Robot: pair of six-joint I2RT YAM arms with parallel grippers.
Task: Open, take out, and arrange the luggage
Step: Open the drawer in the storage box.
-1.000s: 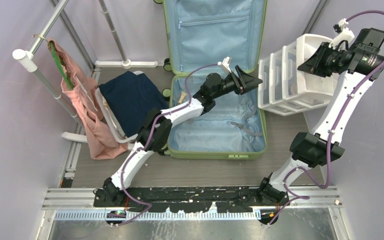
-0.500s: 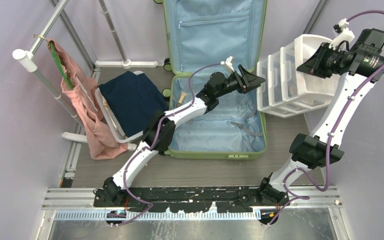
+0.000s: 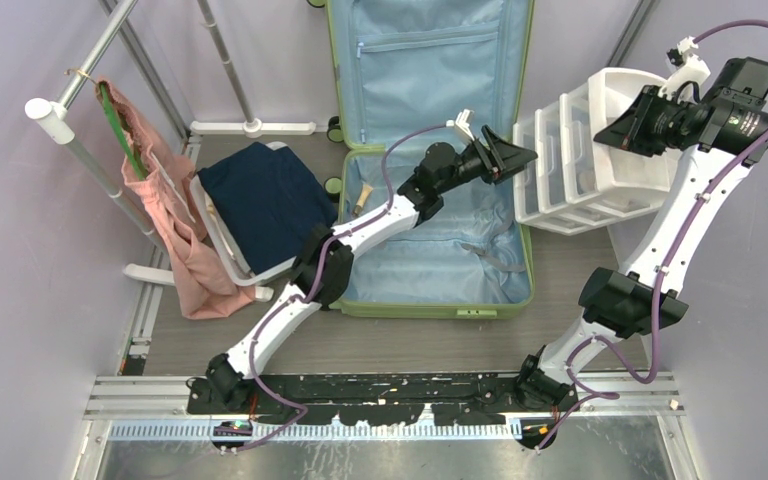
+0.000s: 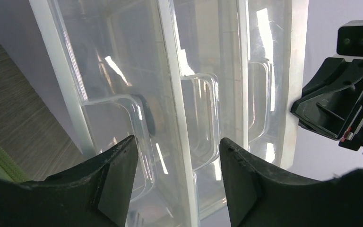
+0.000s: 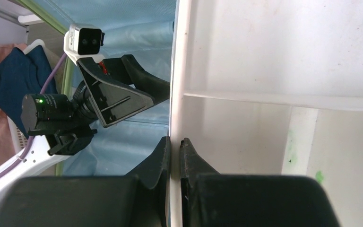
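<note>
The large light-green hard-shell suitcase (image 3: 440,270) is lying open at 12 o'clock, its pale blue lining showing loose straps. At 2 o'clock the white plastic drawer unit (image 3: 570,180) is sitting tilted. The right gripper (image 5: 176,140) is pinching its wall, jaws nearly together. The left gripper (image 4: 177,142) is hovering before the drawer fronts, jaws apart and holding nothing. At 9 o'clock a white mesh plastic basket (image 3: 210,230) is holding navy cloth (image 3: 260,195). Drawer contents are too blurred to identify

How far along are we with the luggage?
Done: luggage lies open, almost empty; navy garment in the basket, pink garment on the rack. In hand: right hand pinches the drawer unit's wall, left hand open at its drawers. Left: tan item at the luggage's left edge.
</note>
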